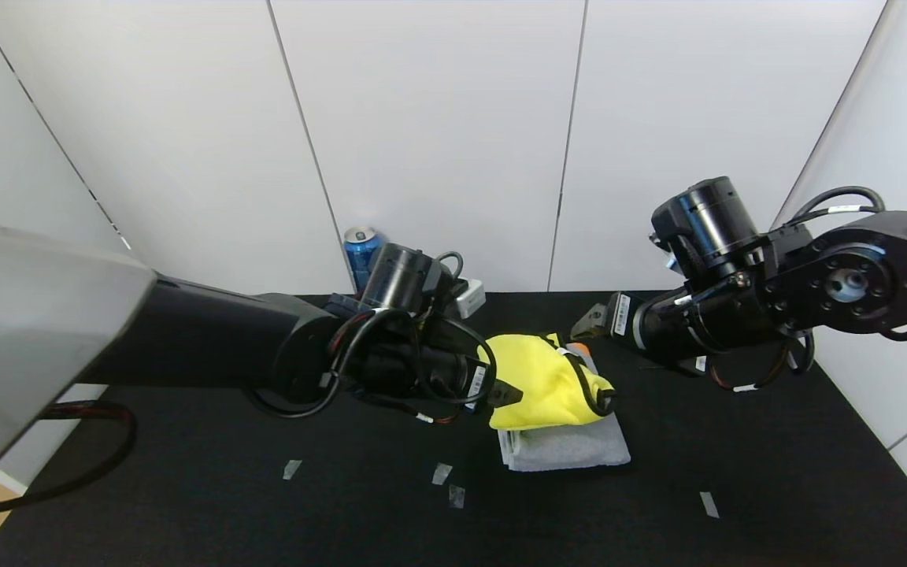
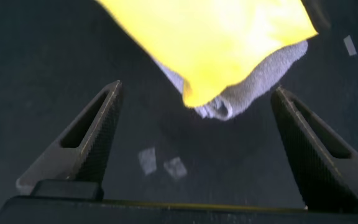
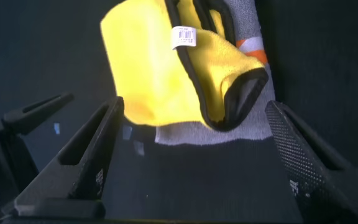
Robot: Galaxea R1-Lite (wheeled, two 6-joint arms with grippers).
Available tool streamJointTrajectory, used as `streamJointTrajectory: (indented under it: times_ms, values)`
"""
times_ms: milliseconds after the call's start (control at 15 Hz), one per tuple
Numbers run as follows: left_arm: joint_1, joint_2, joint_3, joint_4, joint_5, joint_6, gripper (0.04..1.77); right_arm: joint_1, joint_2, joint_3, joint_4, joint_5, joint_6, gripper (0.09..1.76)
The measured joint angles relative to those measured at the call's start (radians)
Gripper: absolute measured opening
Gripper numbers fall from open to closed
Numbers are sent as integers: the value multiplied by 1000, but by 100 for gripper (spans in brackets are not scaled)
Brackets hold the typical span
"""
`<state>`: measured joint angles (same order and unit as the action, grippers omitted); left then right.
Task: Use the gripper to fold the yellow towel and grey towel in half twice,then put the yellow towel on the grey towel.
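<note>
Black cloth covers the table (image 1: 186, 504). Left gripper (image 1: 505, 391), jaws spread and empty, sits just beside the yellow towel (image 1: 544, 382), which lies folded atop the grey towel (image 1: 568, 449). Right gripper (image 1: 591, 319) hovers behind, open too.

yellow towel (image 1: 544, 382): folded, rumpled | atop grey towel (image 1: 568, 449): folded, mid-table
</note>
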<state>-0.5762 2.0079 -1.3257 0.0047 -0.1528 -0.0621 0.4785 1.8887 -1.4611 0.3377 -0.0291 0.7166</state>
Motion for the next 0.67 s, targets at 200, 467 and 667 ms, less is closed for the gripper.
streamJointTrajectory:
  times_ms: [200,467,667]
  values:
    - [0,-122,98,9,15,4,168,12,-109,77,2,0,-1,167]
    - [-4,-319,245,74,61,36,169,22,-309,239,1,1,-43,168]
    - [-7,-475,308,189,76,47,170,-16,-477,378,-1,1,-150,169]
